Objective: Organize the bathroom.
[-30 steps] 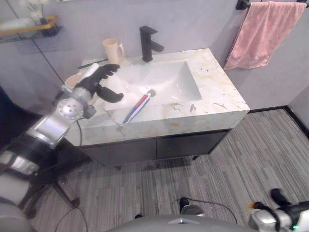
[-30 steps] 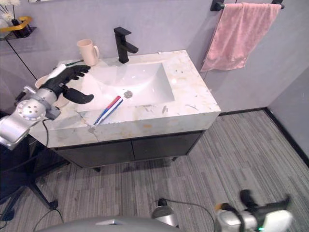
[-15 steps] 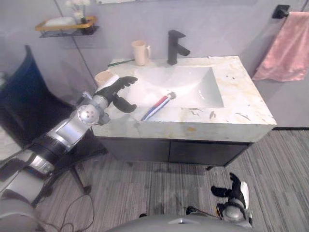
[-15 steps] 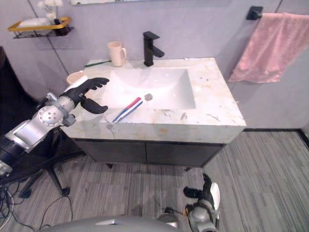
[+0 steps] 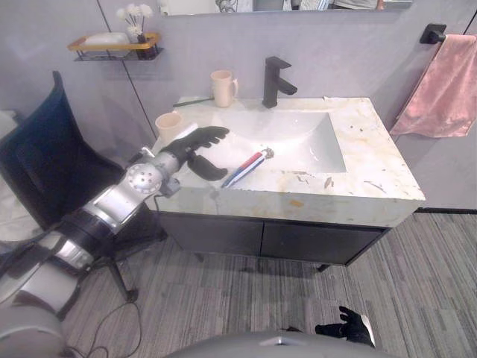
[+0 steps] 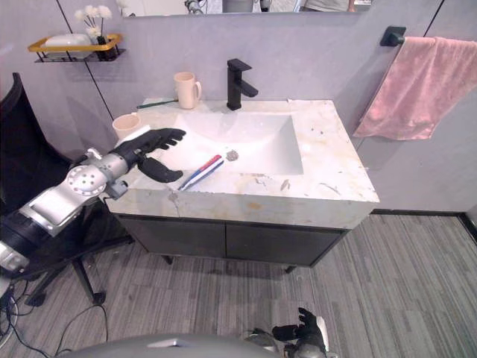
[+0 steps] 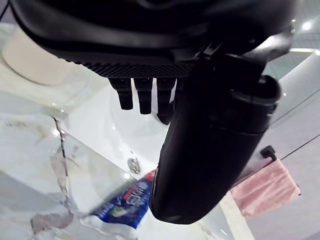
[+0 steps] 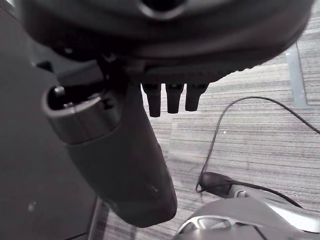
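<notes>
The left robot hand (image 5: 195, 146) hangs with straight, spread fingers above the table (image 5: 358, 190), just left of the toothpaste tube (image 5: 244, 168) lying on the sink's (image 5: 298, 138) near left slope, probably to grasp it. The right robot hand (image 6: 305, 330) hangs relaxed well above the floor.

Counter (image 6: 328, 195): a vanity top against the wall, with the sink (image 6: 257, 138) sunk in its middle.
Faucet (image 6: 238, 83): at the counter's back edge, behind the sink.
Mug (image 6: 185, 89): back left corner, left of the faucet.
Toothbrush (image 6: 156, 104): lying at the back left corner, just left of the mug.
Cup (image 6: 126, 125): at the left edge, nearer the front than the mug.
Toothpaste tube (image 6: 200, 172): across the sink's front left rim.
Left hand (image 6: 150, 149): over the counter's left side, between cup and tube.
Towel (image 6: 421, 88): on the wall, right of the counter.
Shelf (image 6: 74, 46): on the wall, left of the counter.
</notes>
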Controlling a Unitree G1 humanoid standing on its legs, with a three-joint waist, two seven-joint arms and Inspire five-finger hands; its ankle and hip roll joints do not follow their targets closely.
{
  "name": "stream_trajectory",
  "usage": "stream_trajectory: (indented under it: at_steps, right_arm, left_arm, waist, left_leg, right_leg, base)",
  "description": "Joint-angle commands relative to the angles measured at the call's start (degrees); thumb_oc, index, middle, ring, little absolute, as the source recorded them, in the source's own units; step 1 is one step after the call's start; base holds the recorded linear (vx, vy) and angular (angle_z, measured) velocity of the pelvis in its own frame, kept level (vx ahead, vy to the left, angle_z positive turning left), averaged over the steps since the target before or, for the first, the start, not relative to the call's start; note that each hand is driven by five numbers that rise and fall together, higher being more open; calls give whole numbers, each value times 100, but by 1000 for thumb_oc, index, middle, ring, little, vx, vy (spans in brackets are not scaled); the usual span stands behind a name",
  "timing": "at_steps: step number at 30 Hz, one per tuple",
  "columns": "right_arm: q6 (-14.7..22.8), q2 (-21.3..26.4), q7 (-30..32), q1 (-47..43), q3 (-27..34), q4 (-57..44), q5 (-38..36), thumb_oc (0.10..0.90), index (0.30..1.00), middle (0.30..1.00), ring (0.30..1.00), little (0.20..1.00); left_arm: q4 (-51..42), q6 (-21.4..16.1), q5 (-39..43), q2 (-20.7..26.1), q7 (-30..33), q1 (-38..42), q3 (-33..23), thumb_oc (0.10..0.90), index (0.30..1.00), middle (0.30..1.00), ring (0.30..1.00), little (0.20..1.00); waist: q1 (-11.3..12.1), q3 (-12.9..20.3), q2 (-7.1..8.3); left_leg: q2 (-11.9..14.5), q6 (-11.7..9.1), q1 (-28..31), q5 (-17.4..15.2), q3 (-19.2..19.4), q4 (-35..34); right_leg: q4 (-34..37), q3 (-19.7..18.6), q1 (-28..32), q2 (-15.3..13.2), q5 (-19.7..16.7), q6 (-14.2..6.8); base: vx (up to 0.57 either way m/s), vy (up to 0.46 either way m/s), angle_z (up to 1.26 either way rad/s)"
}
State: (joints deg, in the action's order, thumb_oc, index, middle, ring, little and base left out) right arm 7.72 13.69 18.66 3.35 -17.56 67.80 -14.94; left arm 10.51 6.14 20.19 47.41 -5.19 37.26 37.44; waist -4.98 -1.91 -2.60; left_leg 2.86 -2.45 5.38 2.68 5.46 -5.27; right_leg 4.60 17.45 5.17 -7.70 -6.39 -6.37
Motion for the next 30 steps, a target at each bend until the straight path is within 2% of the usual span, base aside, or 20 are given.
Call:
stream_trajectory:
  at_steps: [1,13,18,24,30]
  right_arm:
    - [89,246,-37,-430,24,243,-182,800,900,900,900,900]
    - [-89,243,-118,-609,24,322,-175,800,900,900,900,900]
    - [-102,212,-115,-649,1,335,-232,800,900,900,900,900]
    - [-169,175,-84,-627,-16,307,-278,800,900,900,900,900]
    - [-161,173,-27,-573,9,286,-346,800,900,900,900,900]
  left_arm:
    - [-315,-535,626,-157,-146,801,-538,800,900,900,900,900]
    - [-1104,135,1103,-247,-471,708,-613,800,900,900,900,900]
    - [-976,191,773,-273,-404,673,-612,800,900,900,900,900]
    - [-742,62,300,-192,-324,573,-666,800,900,900,900,900]
    - [-513,356,264,-170,-252,635,-671,800,900,900,900,900]
  waist:
    - [109,-43,-117]
    - [231,-78,-124]
    - [254,-83,-132]
    - [260,-86,-132]
    - [205,-90,-137]
  left_leg:
    - [124,-39,189,-201,750,40]
    - [148,-60,163,-179,661,132]
    - [144,-58,155,-185,634,148]
    - [108,-34,175,-211,579,142]
    - [84,-7,185,-231,605,151]
  right_leg:
    - [-99,-177,125,286,638,-53]
    - [-152,-90,171,299,698,12]
    - [-179,-70,171,287,719,22]
    - [-183,-97,183,287,733,20]
    - [-181,-157,159,292,717,5]
  base:
    - [10,-31,5]
    - [3,-14,3]
    - [0,0,0]
    - [26,2,0]
    - [34,3,0]
